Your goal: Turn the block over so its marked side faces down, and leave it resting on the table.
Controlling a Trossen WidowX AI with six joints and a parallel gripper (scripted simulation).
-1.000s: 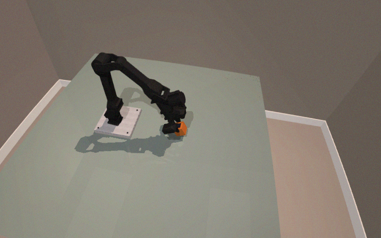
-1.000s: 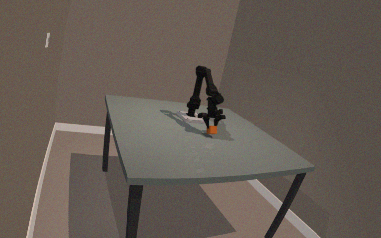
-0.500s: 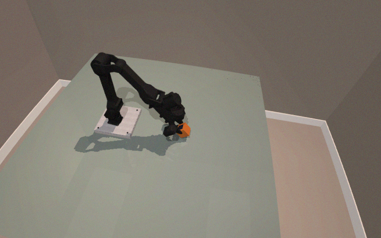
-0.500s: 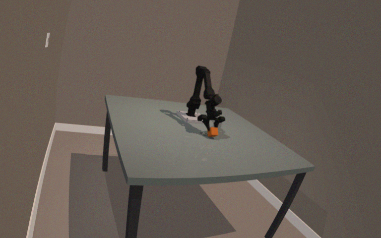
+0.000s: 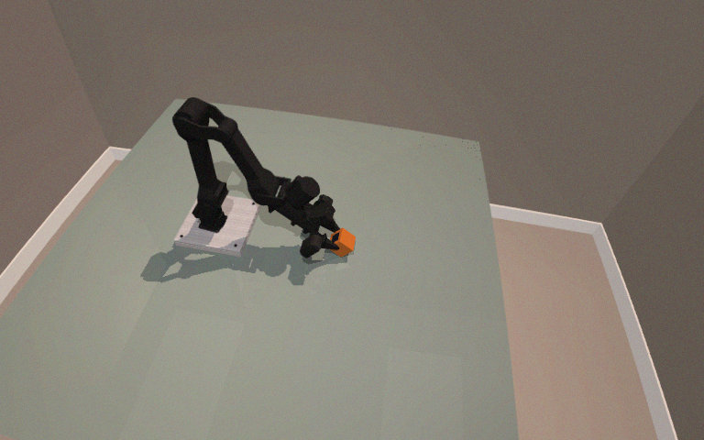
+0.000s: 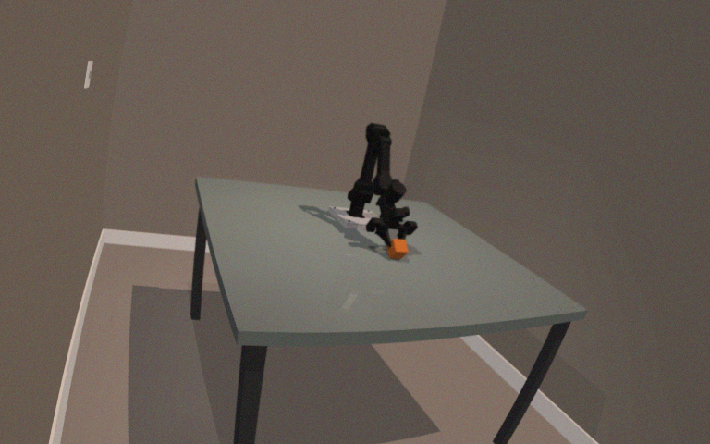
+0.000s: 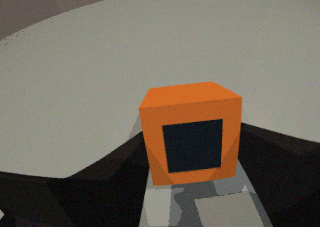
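Observation:
The orange block (image 5: 346, 243) (image 6: 398, 250) (image 7: 190, 96) is held between the two fingers of my gripper (image 5: 337, 237) (image 6: 396, 241) (image 7: 188, 133), which is shut on it. The block is tilted, with a lower edge at or just above the table (image 5: 400, 305) (image 6: 293, 291) (image 7: 100, 82); whether it touches is hard to tell. Its dark square mark (image 5: 335, 237) (image 7: 193, 146) faces back along the fingers to the wrist camera, toward the arm's base side and somewhat upward. The gripper slants down and outward, away from the base. The block's underside is hidden.
The arm's pale base plate (image 5: 214, 246) (image 6: 342, 218) is fixed to the table behind the gripper. The table's far edge lies well beyond the block. The arm's shadow falls on the table beside the base and below the gripper.

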